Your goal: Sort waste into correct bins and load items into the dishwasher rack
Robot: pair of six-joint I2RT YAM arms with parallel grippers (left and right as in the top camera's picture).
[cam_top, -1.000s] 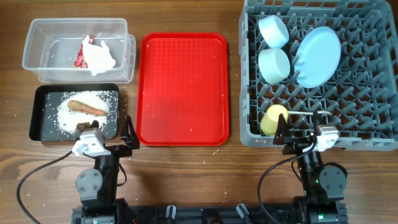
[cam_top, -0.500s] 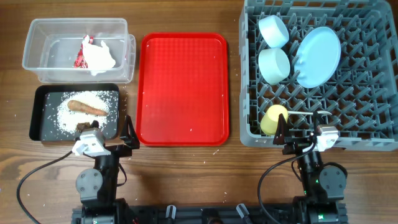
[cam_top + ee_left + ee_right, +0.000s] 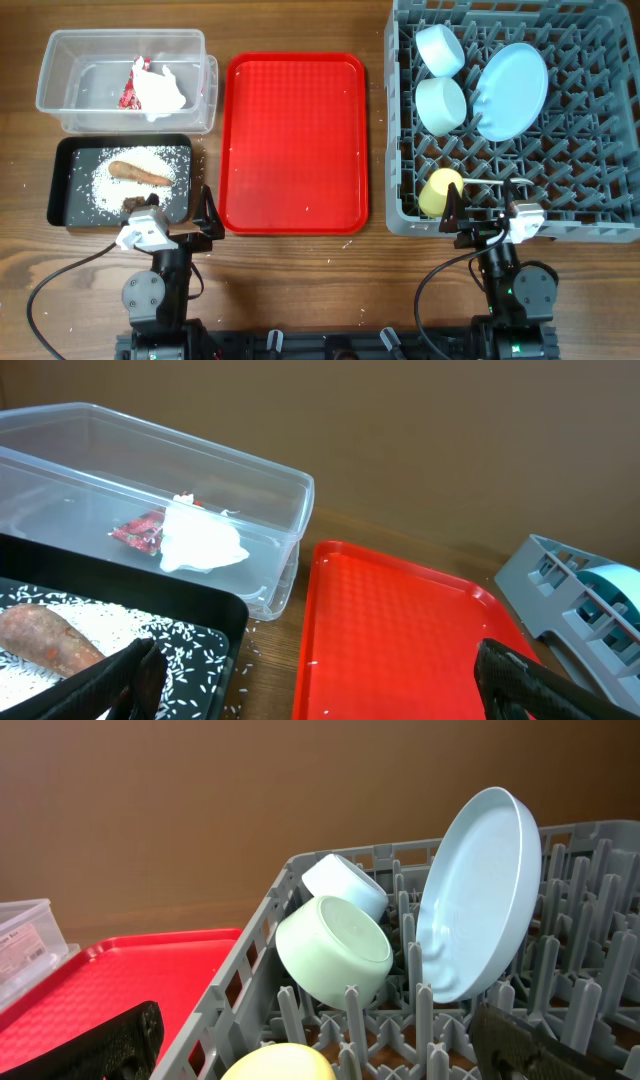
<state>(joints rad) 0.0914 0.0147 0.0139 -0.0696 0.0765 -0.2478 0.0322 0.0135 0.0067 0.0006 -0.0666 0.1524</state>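
Wrapper: the crumpled red-and-white wrapper (image 3: pixel 152 88) lies inside the clear tub (image 3: pixel 60 45) at the far left of the counter (image 3: pixel 300 290).
Rice: loose white rice grains (image 3: pixel 110 185) cover much of the floor of the black tray (image 3: pixel 58 185), which sits just on the near side of the tub.
Food piece: the brown food piece (image 3: pixel 140 173) lies on the rice.
Plate: the light blue plate (image 3: pixel 512 88) stands on edge among the pegs, far right in the dishwasher rack (image 3: pixel 600 215).
Bowls: two pale bowls (image 3: pixel 440 48) (image 3: pixel 441 104) rest tipped on their sides, just left of the plate, one farther and one nearer.
Cup: the yellow cup (image 3: pixel 441 190) sits at the rack's near left.
Spoon: a thin white shape (image 3: pixel 495 185) lies across the pegs right of the cup; too small to be sure.
Red tray: the red tray (image 3: pixel 295 140) lies between the bins and the rack.
Left jaws: released, spread wide, grasping nothing, at the near edge of the black tray.
Right jaws: released, spread wide, empty, at the rack's near edge beside the cup.
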